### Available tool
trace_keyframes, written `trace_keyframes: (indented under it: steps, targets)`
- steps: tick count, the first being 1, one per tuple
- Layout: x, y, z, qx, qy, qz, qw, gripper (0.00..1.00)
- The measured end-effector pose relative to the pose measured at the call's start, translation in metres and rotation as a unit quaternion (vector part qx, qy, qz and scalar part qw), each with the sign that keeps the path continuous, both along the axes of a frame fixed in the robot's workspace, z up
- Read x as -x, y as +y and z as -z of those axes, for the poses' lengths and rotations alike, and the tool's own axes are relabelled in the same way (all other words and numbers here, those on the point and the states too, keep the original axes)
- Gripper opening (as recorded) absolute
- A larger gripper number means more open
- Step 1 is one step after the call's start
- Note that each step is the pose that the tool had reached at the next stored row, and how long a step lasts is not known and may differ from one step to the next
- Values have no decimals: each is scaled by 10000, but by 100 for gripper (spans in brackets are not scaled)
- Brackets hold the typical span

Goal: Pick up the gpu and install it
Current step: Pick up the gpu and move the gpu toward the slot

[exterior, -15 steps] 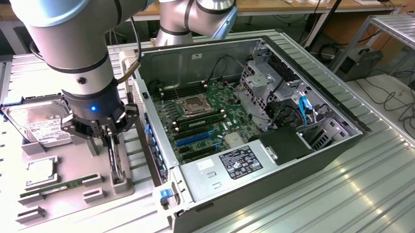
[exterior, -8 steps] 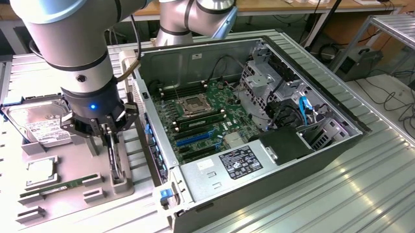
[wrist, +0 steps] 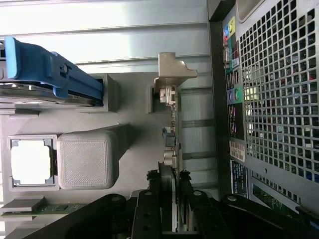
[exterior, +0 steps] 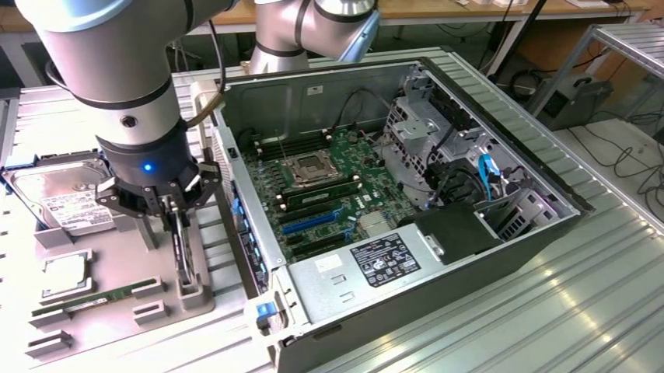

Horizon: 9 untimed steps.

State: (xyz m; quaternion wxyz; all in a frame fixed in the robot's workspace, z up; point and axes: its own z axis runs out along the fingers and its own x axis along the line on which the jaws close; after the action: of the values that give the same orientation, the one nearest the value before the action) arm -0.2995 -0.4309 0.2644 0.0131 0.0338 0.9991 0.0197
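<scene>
The gpu [exterior: 185, 252] stands on edge in a slot of the grey parts holder [exterior: 155, 311], to the exterior view's left of the open computer case [exterior: 415, 186]. My gripper [exterior: 176, 214] is straight above it, its fingers down on either side of the card's top edge. In the wrist view the thin card [wrist: 170, 119] runs away from me to its silvery end bracket [wrist: 174, 72]. The black fingers [wrist: 152, 199] of my gripper [wrist: 170, 186] are pressed against both faces, shut on the card. The card still sits in its holder.
On the holder lie a silver hard drive [exterior: 62, 198], a CPU [exterior: 64, 273] and a green RAM stick [exterior: 89, 301]. The case's motherboard [exterior: 322, 179] shows blue expansion slots [exterior: 311, 224]. The case's perforated rear wall [wrist: 279, 99] is close beside the card.
</scene>
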Motion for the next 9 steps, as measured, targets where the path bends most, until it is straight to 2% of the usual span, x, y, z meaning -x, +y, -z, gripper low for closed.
trace_keyframes:
  steps: [9]
  targets:
    - [1,4,-32,1,1,0,10000,26]
